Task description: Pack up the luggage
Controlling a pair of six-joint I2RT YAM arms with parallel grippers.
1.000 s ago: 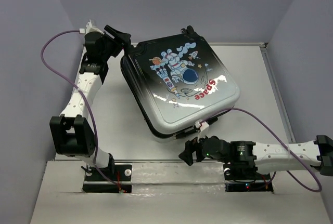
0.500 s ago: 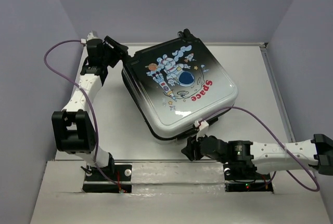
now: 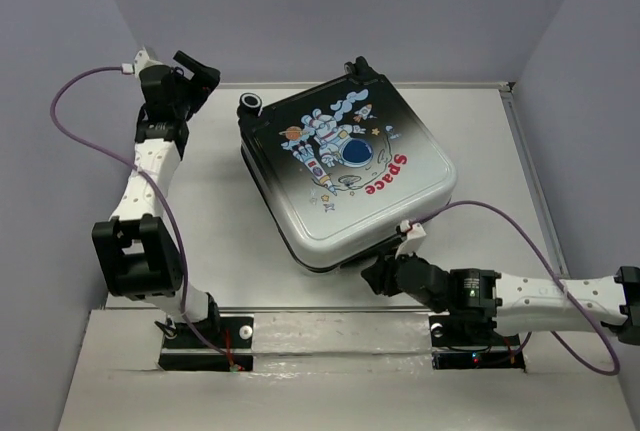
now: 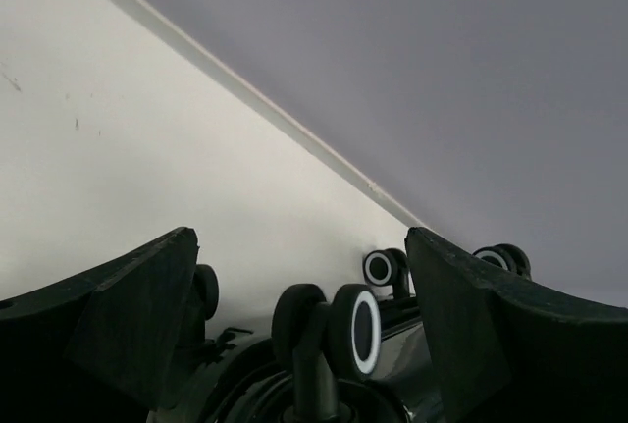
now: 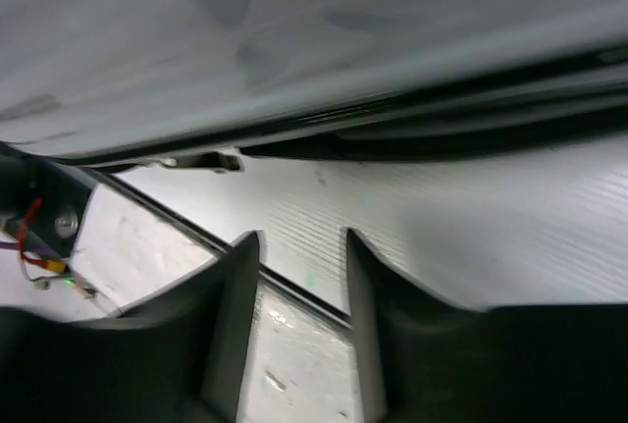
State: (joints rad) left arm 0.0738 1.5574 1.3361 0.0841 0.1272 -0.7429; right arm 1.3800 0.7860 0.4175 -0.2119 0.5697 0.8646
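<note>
On the white table (image 3: 215,231) the luggage (image 3: 350,176) lies shut. The left gripper (image 3: 200,71) gapes wide off its wheeled corner. The right gripper (image 3: 372,277), fingers narrow and seemingly empty, sits at its near edge, and a push there could skid it unbraced.

The luggage (image 3: 350,176) is shut with its inside hidden, and just beyond the right claw (image 5: 301,241) its lower rim is blurred and cut off at both sides.
</note>
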